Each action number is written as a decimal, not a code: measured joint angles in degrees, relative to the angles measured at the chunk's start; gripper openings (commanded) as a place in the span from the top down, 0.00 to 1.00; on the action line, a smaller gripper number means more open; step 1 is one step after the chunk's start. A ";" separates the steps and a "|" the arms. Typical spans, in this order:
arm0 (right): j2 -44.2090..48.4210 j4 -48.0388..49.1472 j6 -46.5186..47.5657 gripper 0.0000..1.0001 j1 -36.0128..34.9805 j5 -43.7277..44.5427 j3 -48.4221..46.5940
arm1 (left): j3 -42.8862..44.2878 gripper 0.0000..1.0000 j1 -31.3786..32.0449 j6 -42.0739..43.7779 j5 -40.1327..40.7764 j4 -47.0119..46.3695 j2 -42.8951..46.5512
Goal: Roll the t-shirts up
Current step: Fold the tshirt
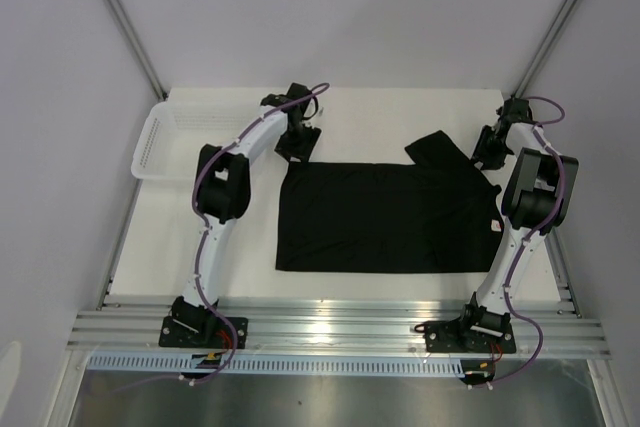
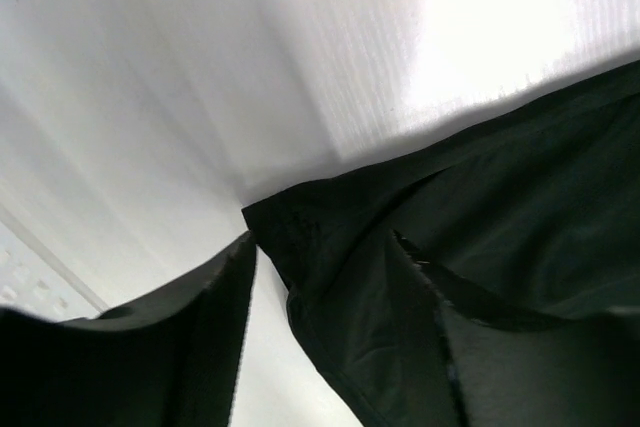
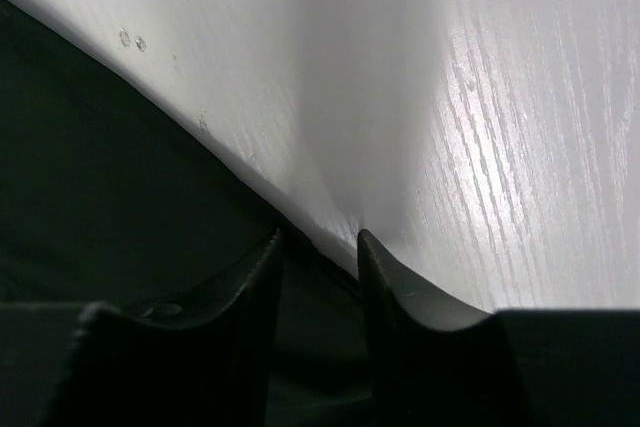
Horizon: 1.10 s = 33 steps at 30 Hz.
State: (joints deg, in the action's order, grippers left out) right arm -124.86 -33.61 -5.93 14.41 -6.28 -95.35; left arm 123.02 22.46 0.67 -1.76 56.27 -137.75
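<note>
So the black t-shirt (image 1: 385, 217) is lying spread out flat on the white counter (image 1: 370, 112). It sits sideways, with the neck end toward the right arm, and you can just make out a tiny pale label (image 1: 495, 227) at that edge. One sleeve (image 1: 435, 147) pokes out from the shirt's far edge, and it looks folded or a bit crumpled. The rest of the shirt is a pretty tidy rectangle with no roll in it yet.

The left hand (image 1: 298, 137) is down at the shirt's far-left corner. In the left wrist view the hand (image 2: 325, 257) has its fingers well apart, and the corner of the t-shirt (image 2: 540, 177) sits in the gap between them on the counter (image 2: 200, 67). It's open and isn't pinching anything.

The right hand (image 1: 490, 147) is at the shirt's far-right corner, just beside that sleeve. From its own camera the hand (image 3: 320, 242) is low over the counter (image 3: 480, 97), fingers part-way apart. The edge of the t-shirt (image 3: 100, 177) runs right into the narrow gap between the two tips. There's daylight between the fingers, so I'd call it open and straddling the edge rather than clamped on it.

A white mesh basket (image 1: 160, 142) sits well off the shirt's left side, past the left arm.
</note>
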 measured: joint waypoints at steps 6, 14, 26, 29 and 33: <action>-0.07 0.63 -0.02 0.71 -0.13 -0.04 0.37 | 0.00 0.51 -1.33 -0.31 -1.20 0.92 -0.22; 0.02 2.27 -0.04 0.75 -0.81 0.00 0.94 | 4.28 0.51 0.09 5.95 0.55 5.25 -2.08; 0.59 3.52 -0.07 0.78 -1.55 -0.02 2.08 | 8.28 0.60 1.16 5.84 -1.31 10.47 -6.01; 0.68 3.56 -0.07 0.78 -1.55 -0.04 2.21 | 7.08 0.59 1.20 5.84 0.11 8.74 -5.81; 0.85 3.65 -0.26 0.78 -1.55 -0.04 2.47 | 2.08 0.54 1.53 5.90 3.52 5.09 -3.17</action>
State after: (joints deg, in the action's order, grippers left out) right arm -124.01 -29.95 -6.20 12.86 -6.33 -92.88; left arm 125.10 23.99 6.57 1.76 61.36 -140.92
